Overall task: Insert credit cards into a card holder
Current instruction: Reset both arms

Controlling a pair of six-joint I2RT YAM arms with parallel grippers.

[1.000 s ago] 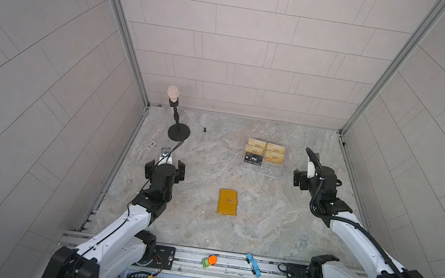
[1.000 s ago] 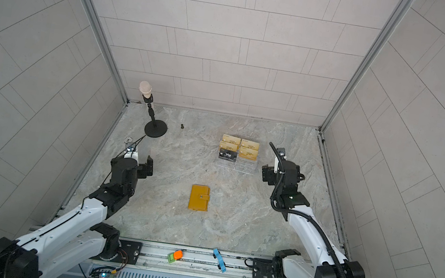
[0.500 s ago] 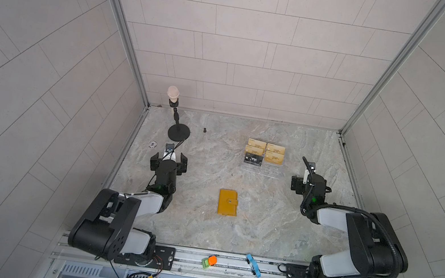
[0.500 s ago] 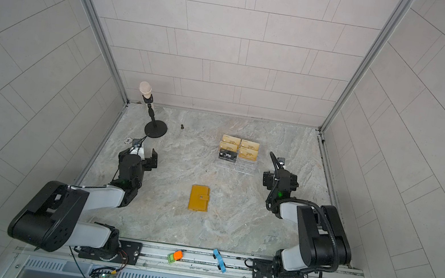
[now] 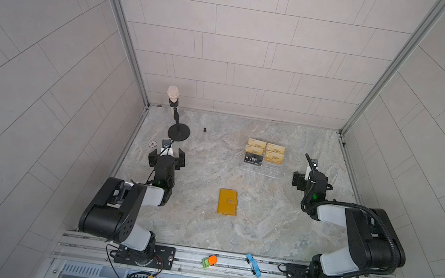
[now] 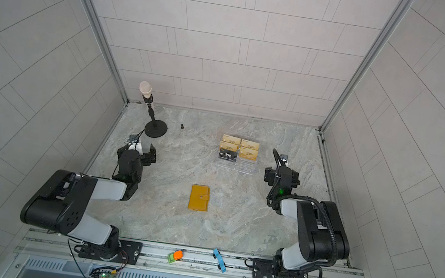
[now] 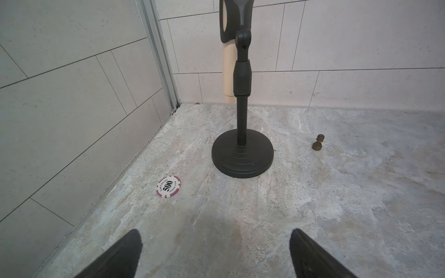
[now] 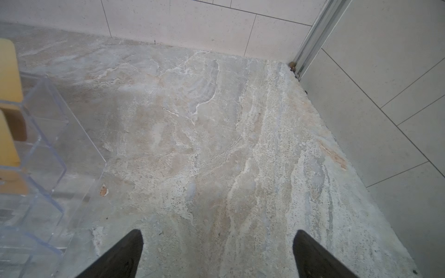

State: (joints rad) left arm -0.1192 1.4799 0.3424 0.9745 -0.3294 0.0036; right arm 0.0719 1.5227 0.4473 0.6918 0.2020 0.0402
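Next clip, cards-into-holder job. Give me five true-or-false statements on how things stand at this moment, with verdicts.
1. The card holder lies closed on the table. True.
2. The left gripper is shut on a black card. False: its fingers stand apart, nothing between them.
3. A black Vip card stands in the clear stand, in front of gold cards. True.
4. The right gripper touches the card holder. False: it is open over bare table beside the clear stand, well apart from the holder.
5. The poker chip lies on the microphone stand's base. False: it lies on the table beside the base, apart from it.
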